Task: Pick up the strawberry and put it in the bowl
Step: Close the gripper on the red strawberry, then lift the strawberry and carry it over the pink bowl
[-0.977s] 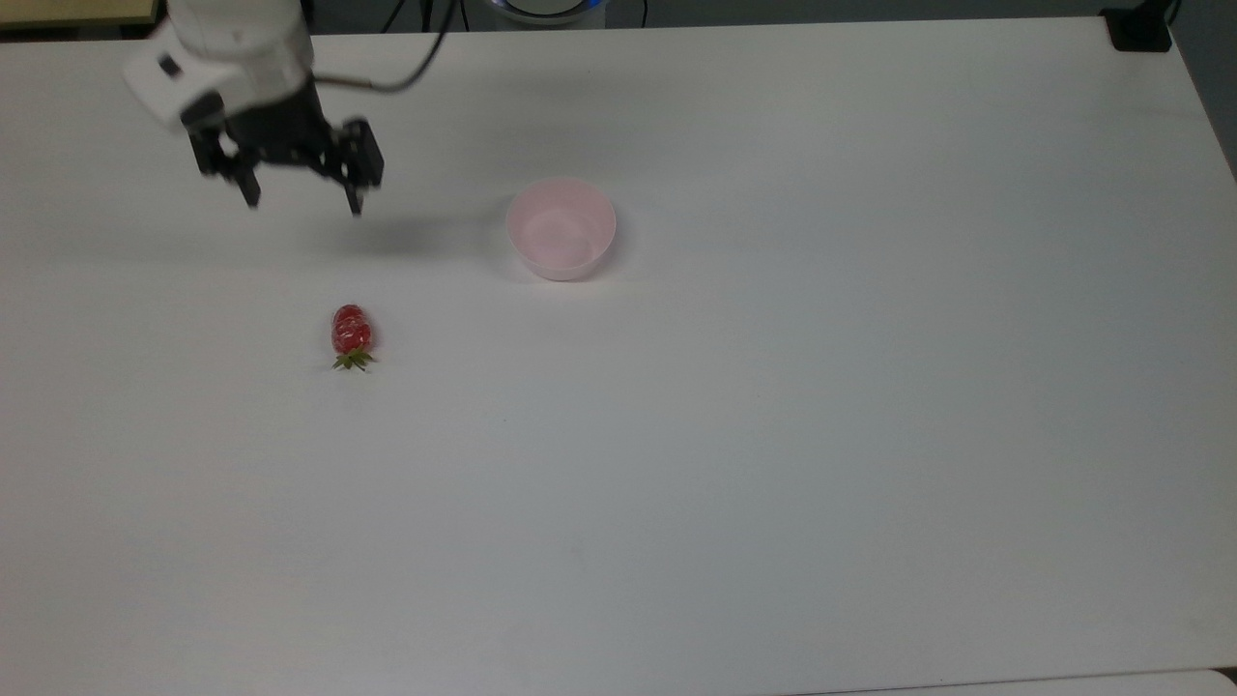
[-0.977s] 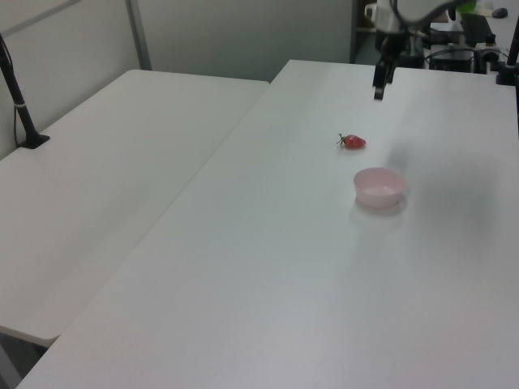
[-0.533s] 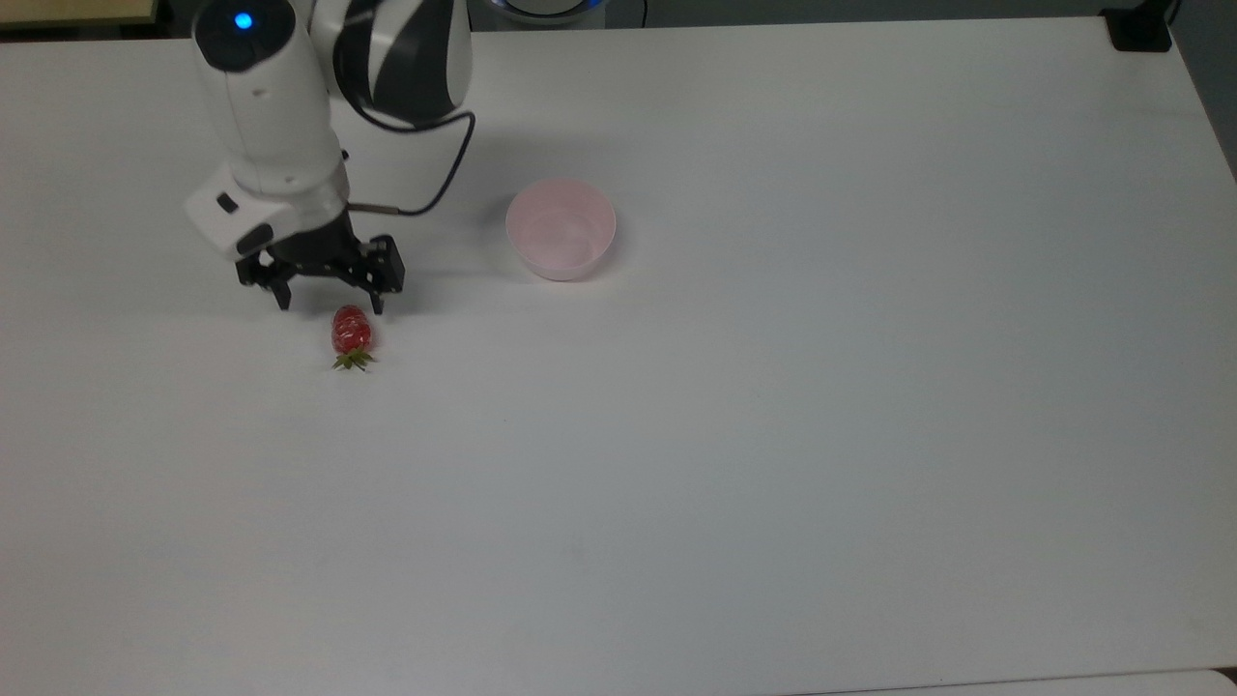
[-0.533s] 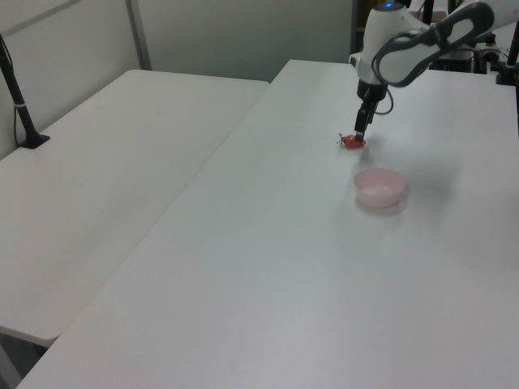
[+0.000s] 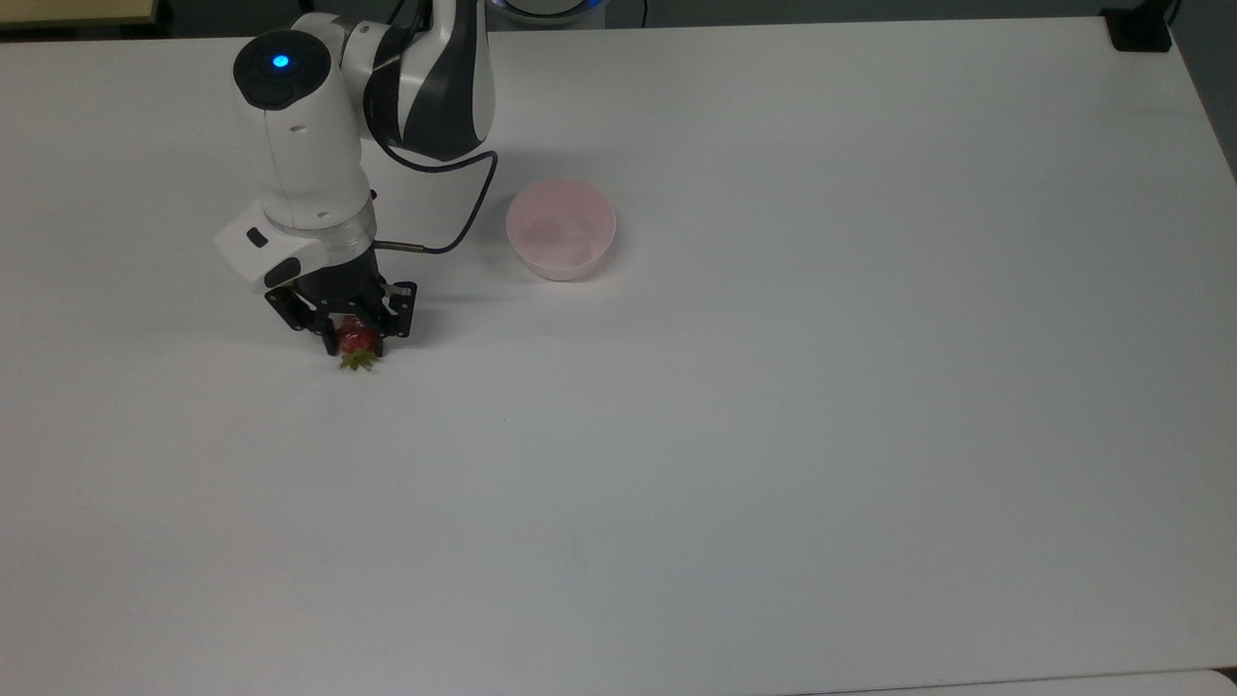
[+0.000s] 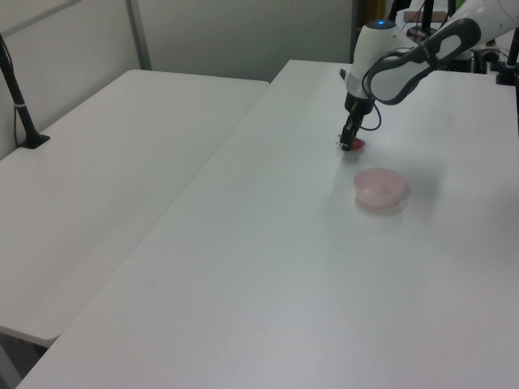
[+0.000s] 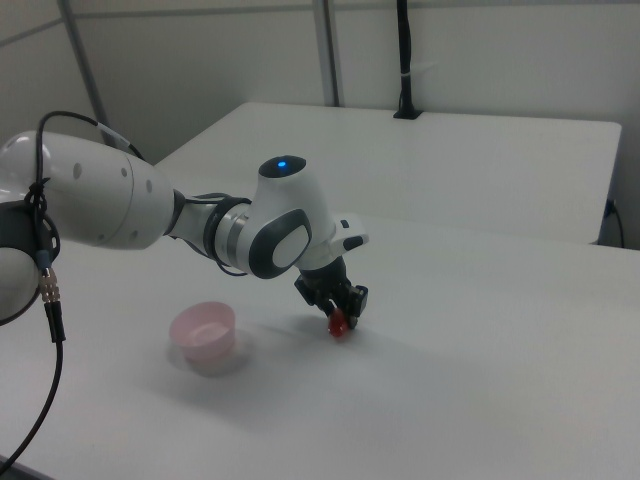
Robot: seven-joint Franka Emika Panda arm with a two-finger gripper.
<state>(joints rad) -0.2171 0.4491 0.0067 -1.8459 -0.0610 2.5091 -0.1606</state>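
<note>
Red fruit shows between the tool's [image 5: 350, 333] dark fingers: the strawberry [image 5: 356, 343] lies on the white surface [image 5: 773, 435] toward its left edge in the top view, straddled for a grasp, fingers apparently closing; the pink bowl [image 5: 561, 229] waits nearby, empty.

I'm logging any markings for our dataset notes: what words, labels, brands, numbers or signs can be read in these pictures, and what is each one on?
None can be read.
The arm's white casing: no lettering to be made out, just a blue light on top.
The strawberry, the bowl and the table: plain, no marks.
</note>
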